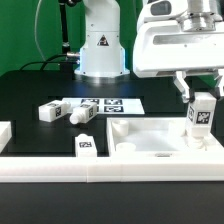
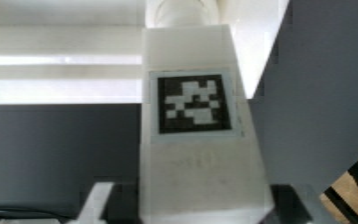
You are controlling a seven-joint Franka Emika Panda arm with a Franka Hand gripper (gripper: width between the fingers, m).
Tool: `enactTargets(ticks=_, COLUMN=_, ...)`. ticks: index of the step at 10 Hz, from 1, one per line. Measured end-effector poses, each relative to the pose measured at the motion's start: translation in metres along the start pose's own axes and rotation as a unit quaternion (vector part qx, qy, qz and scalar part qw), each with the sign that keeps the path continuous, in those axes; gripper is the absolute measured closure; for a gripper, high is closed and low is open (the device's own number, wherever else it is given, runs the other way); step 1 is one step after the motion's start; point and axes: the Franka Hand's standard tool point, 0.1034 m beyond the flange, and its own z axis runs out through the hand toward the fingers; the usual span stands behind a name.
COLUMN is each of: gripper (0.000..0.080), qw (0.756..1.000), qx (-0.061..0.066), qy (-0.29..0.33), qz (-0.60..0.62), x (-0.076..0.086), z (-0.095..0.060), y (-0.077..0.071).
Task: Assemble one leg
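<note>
At the exterior view's far left, a white block (image 1: 4, 133) is cut off by the picture's edge. Right of it, two spare legs lie on the black counter (image 1: 30, 90): a left one (image 1: 50, 110) and a second one (image 1: 78, 116) just beside it. A third spare leg (image 1: 86, 146) stands nearer, against the white rail (image 1: 60, 168) along the near edge. Past them, the marker board (image 1: 108, 103) lies flat in front of the robot base (image 1: 101, 45). Farther right sits the tabletop (image 1: 150, 152), a white square tray. At its near right corner, the gripper (image 1: 200, 97) is closed on the leg (image 1: 203, 117), held upright by its upper end, tag facing out. I cannot tell whether its lower end touches the tray. The wrist view shows the leg (image 2: 194, 60) filling the middle, clamped between both fingers (image 2: 101, 203).
</note>
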Motion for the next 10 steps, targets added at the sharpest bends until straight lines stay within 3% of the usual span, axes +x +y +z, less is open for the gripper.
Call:
enactTargets(ticks=7, gripper=0.0512, qw=1.0, qx=-0.002, qy=-0.002, qz=-0.004, x=-0.0115, z=0.0097, y=0.0)
enactTargets(ticks=8, gripper=0.0347, qw=1.0, qx=-0.002, qy=-0.002, qz=-0.004, x=-0.0115, z=0.0097, y=0.0)
enactTargets(ticks=9, gripper=0.0347, qw=1.0, qx=-0.002, qy=-0.002, qz=-0.004, x=-0.0115, z=0.0097, y=0.0)
enactTargets(ticks=10, gripper=0.0223, qw=1.0, qx=-0.002, qy=-0.003, qz=-0.006, x=-0.0112, z=0.0094, y=0.0005)
